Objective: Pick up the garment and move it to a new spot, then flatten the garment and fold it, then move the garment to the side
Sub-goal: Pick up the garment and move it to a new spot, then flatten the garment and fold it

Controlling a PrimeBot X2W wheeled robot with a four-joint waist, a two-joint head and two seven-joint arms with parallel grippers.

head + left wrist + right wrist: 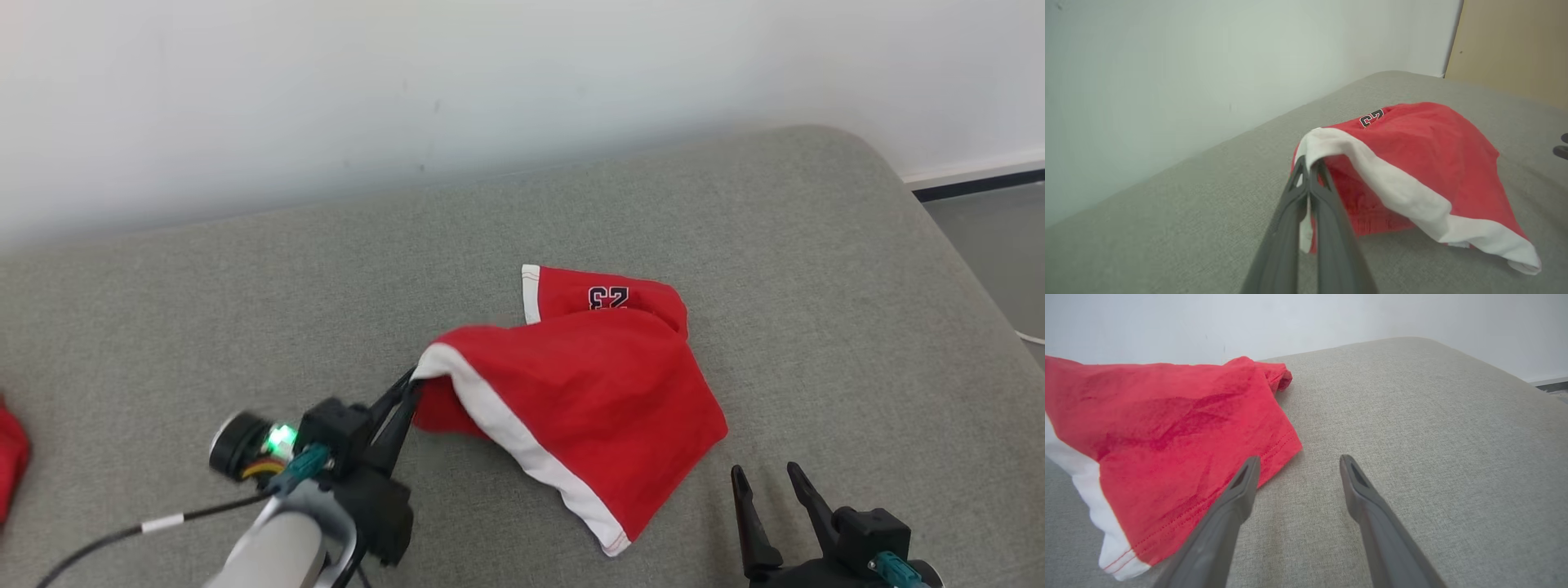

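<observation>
The garment [588, 384] is a red piece with a white side stripe and a dark number print, crumpled in the middle of the grey cushion. My left gripper [412, 384] is shut on its white-trimmed left edge and holds that edge lifted; in the left wrist view the fingers [1310, 163] pinch the white band of the garment [1421, 163]. My right gripper [767, 472] stands open at the lower right, just off the garment's near right corner. In the right wrist view the open gripper [1298, 459] hovers over bare cushion beside the garment's hem [1167, 428].
The grey cushion [816, 269] runs back to a white wall [408, 82]; its right edge drops to the floor [992, 237]. Another red cloth [10, 461] lies at the far left edge. A tan panel [1515, 45] stands beyond the cushion.
</observation>
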